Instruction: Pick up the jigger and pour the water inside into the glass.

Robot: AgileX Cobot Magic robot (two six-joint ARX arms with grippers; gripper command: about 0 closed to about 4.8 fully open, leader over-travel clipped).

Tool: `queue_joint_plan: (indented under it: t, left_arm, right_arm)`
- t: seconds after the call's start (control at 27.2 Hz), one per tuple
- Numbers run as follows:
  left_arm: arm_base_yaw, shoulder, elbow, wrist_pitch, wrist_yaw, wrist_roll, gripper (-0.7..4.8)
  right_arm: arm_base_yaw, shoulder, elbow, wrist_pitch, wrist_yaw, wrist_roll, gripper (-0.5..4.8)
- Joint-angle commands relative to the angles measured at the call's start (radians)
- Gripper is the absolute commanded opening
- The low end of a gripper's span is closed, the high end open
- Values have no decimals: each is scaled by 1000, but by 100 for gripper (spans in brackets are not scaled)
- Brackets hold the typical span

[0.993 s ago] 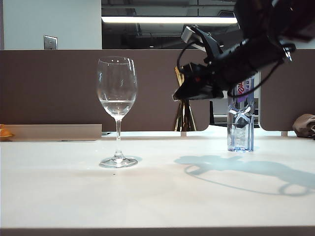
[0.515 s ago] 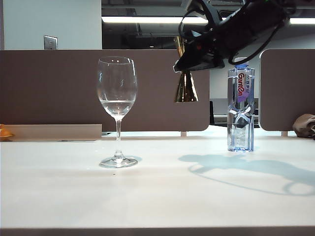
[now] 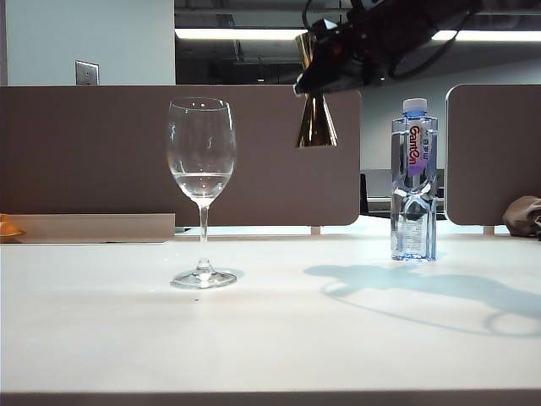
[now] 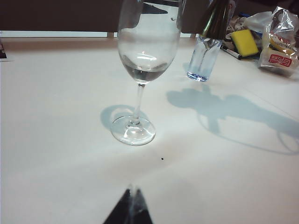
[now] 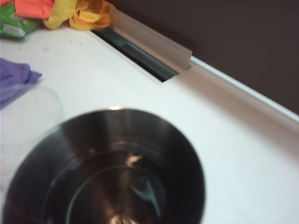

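The gold jigger point(image 3: 316, 123) hangs upright high over the table, right of the glass point(image 3: 201, 161) and level with its rim. My right gripper point(image 3: 325, 80) is shut on its waist. In the right wrist view the jigger's open cup point(image 5: 107, 168) fills the foreground and hides the fingers; clear water point(image 5: 140, 186) glints inside. The stemmed glass point(image 4: 145, 70) stands on the table with a little clear liquid in its bowl. My left gripper point(image 4: 130, 205) is shut and empty, low over the table, a short way from the glass's foot.
A white-capped plastic bottle point(image 3: 413, 190) stands on the table to the right of the jigger. Brown partitions point(image 3: 101, 152) close the back. A yellow sponge point(image 4: 244, 42) and packets point(image 4: 278, 51) lie at the far right; coloured cloths point(image 5: 60, 11) lie at a table corner.
My right gripper has lifted the jigger higher over the table, to the glass's rim height. The left gripper and the glass have stayed still.
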Motion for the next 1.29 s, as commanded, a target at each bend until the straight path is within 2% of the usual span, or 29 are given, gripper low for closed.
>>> queue_joint_plan:
  t: [0.04,0.55,0.63,0.88,1.1,1.29]
  left_arm:
    - [1,1,5,6,2,3,-5]
    - [1,1,5,6,2,3,-5]
    - [1,1,5,6,2,4,-5]
    - [1,1,5,6,2,3,-5]
    - [1,1,5,6,2,3,-5]
    - [1,1,5,6,2,3,-5]
  right_arm:
    - [0,-7,36,-26,10,-1,84]
    - [2,-7,64,-61,44,-80,84]
    - [13,-6,64,-61,74,-86,84]
    - [54,-5,64,-71,88,-126,84]
    - [93,-4,66,-70,166,-156,84]
    - [93,47,183,-176,175,-156,84]
